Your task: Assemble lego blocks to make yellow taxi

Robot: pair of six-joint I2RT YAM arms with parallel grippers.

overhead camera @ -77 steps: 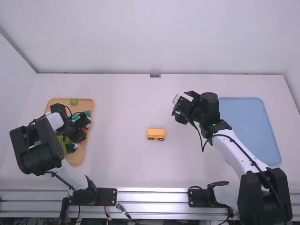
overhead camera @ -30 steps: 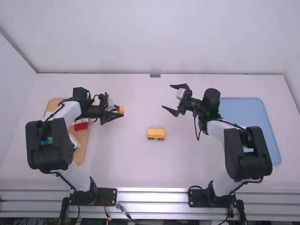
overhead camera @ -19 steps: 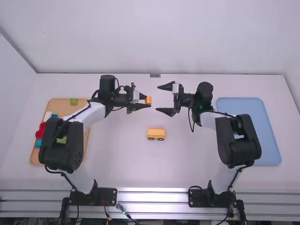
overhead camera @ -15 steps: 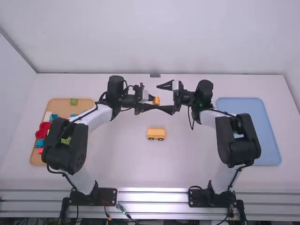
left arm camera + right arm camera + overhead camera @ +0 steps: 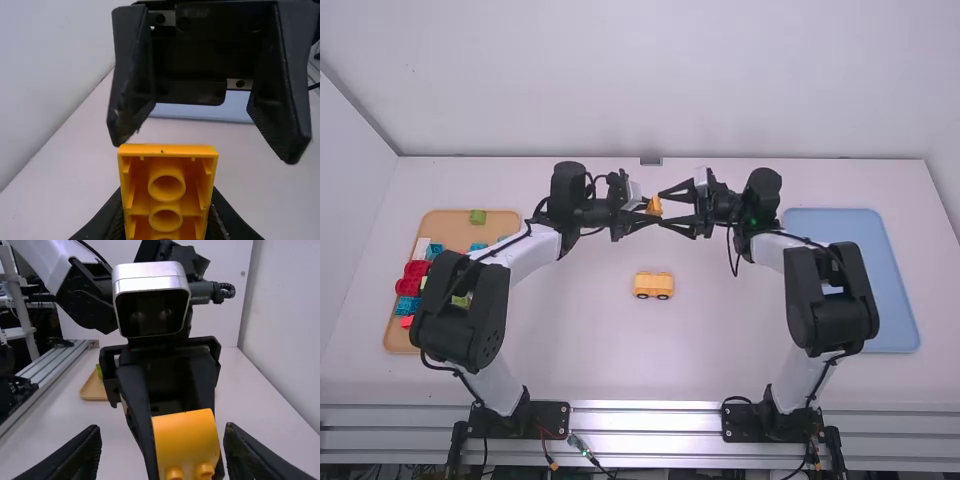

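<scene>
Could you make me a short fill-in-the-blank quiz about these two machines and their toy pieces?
The left gripper is shut on a block.
The right gripper's fingers are not shut but ____.
The wheeled piece rests on the ____.
The tray on the right is coloured ____.

Missing words: open; table; blue.
</scene>
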